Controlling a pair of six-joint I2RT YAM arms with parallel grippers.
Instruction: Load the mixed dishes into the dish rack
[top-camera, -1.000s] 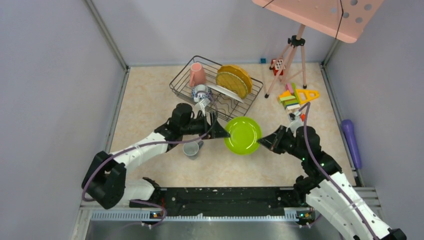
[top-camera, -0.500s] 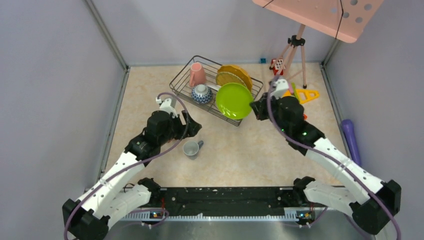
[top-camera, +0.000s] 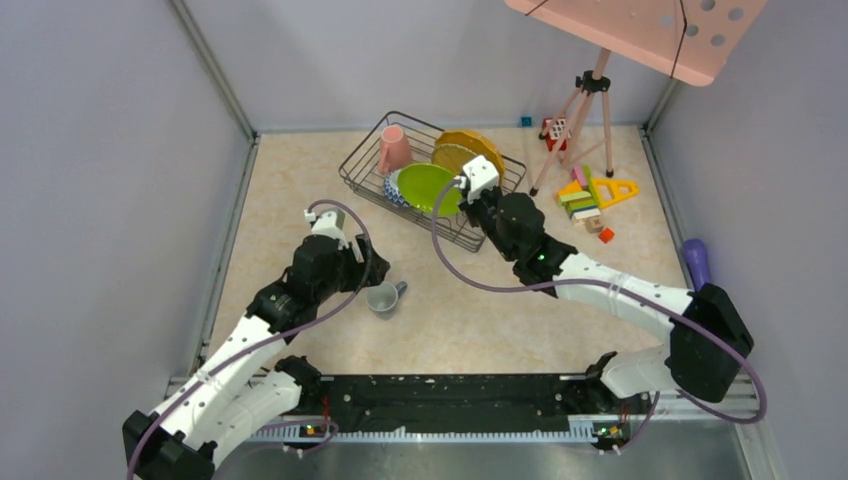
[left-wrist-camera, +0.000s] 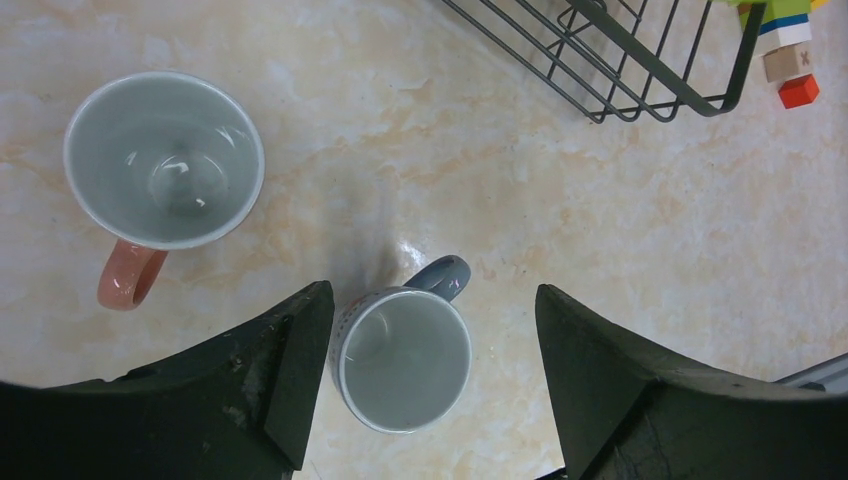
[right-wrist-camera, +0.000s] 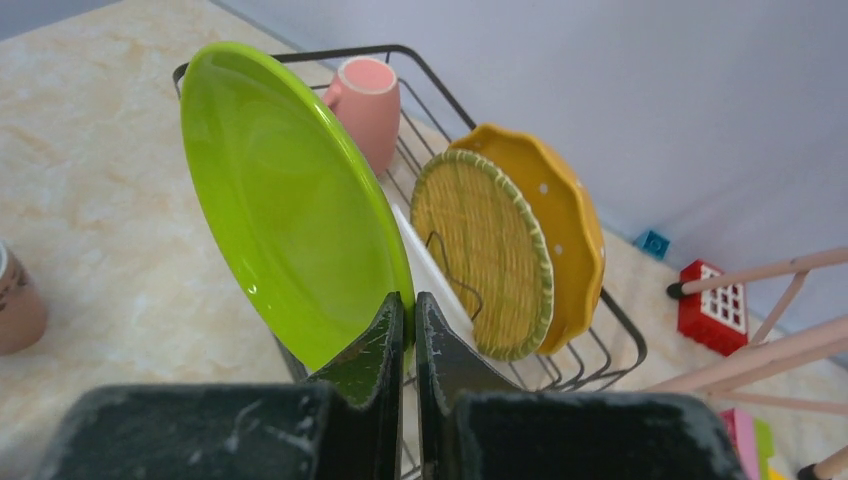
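Note:
My right gripper (right-wrist-camera: 412, 310) is shut on the lower rim of the lime green plate (right-wrist-camera: 290, 210), which it holds on edge over the dish rack (top-camera: 362, 145). In the rack stand a pink mug (right-wrist-camera: 365, 105), a woven olive-yellow plate (right-wrist-camera: 485, 250), a yellow scalloped plate (right-wrist-camera: 560, 230) and a white plate's edge (right-wrist-camera: 425, 260). The green plate (top-camera: 425, 187) mostly hides a blue-white bowl (top-camera: 394, 190). My left gripper (left-wrist-camera: 428, 340) hangs open over a small grey cup (left-wrist-camera: 405, 358), one finger on each side, not touching. A pink-handled mug (left-wrist-camera: 163, 160) stands upright beside it.
Colourful toy blocks (top-camera: 590, 195) and a pink tripod (top-camera: 580, 110) stand right of the rack. A purple object (top-camera: 700, 265) lies by the right wall. A pink board (top-camera: 650, 30) overhangs the back right. Grey walls close in three sides.
The right arm carried the green plate from the table's middle up and left to over the rack. The left arm moved left from the green plate to above the small cup.

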